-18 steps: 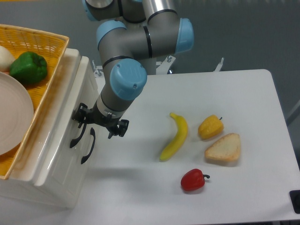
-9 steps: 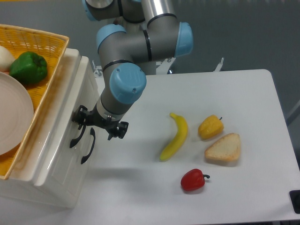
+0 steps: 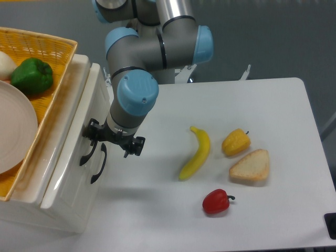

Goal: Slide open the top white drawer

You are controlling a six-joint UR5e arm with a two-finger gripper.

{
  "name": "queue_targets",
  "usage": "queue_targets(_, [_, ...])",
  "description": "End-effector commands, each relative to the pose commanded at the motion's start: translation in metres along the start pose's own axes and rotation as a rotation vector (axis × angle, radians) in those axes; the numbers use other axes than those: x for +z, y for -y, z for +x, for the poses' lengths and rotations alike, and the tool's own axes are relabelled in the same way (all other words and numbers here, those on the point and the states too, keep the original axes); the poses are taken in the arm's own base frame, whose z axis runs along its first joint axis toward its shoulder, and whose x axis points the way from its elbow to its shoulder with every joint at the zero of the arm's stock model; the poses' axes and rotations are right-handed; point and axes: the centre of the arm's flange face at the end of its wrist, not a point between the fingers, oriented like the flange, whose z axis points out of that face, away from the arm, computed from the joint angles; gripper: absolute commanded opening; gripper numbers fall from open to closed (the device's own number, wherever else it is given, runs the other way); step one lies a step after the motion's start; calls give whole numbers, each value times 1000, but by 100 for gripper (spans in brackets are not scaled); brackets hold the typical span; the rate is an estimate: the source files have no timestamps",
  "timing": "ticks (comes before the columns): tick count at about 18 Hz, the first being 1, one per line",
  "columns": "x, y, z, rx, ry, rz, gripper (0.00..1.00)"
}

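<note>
The gripper (image 3: 103,139) sits at the black handle (image 3: 86,151) of the top white drawer (image 3: 73,131); whether its fingers clasp the bar cannot be told. The drawer, at nine o'clock, looks barely out, so most sliding remains. A white table (image 3: 273,105) spreads toward three o'clock; grey floor behind.

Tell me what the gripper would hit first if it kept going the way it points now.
The gripper points left, toward the cabinet front. First in its line looks like the black handle of the top white drawer, which its fingers already seem to reach. Depth is hard to judge from this single view.
</note>
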Motion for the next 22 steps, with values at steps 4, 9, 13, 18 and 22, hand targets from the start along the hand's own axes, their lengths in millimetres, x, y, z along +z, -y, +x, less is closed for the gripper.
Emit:
queue_targets(4, [-2,0,1,1,2,4,100])
queue_targets(9, [-5,0,1,8,6,8,100])
queue_targets(13, [-7,1,2,9,8,12,100])
queue_targets(18, [-8,3,-1,10,16,22,100])
queue_targets(22, [-8,4,-5,8,28,19,100])
